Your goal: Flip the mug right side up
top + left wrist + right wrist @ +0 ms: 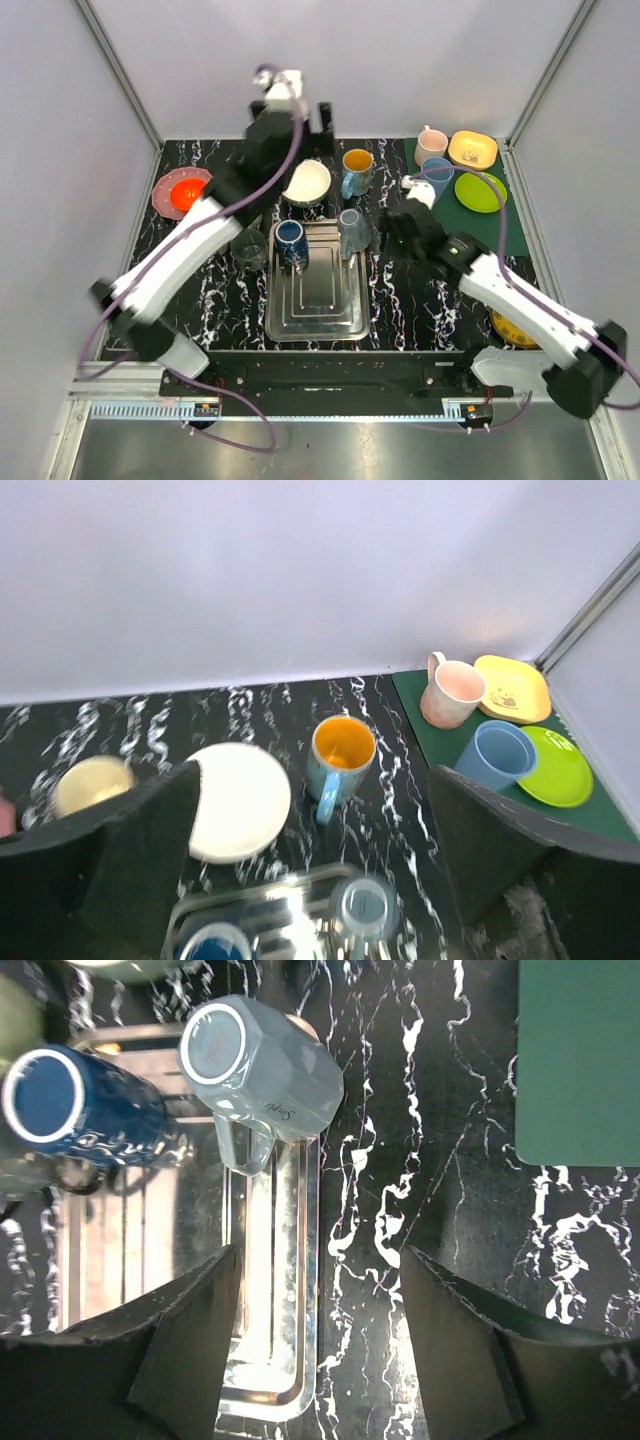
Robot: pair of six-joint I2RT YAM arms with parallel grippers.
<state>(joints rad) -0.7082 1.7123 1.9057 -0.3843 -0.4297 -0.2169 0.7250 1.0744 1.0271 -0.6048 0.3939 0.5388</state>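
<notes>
**Grey mug stands base-up at the tray's corner**

Top view: the grey mug [352, 230] sits upside down at the far right corner of the metal tray [315, 305], just beside a blue mug [290, 242], on the black marbled desk [420, 300].

Left wrist view: the left end effector [312, 780] is spread wide with nothing between its fingers. The grey mug's round base shows at the bottom edge, with an orange-lined mug [340, 755] and a white bowl [238, 800] beyond it.

Right wrist view: the right end effector [320, 1260] is likewise released and empty, apart from the mug. The mug has faceted grey-blue sides and its pale base faces up. The handle lies over the tray's rim. A short line of dark script runs along its side, too small to read.
</notes>
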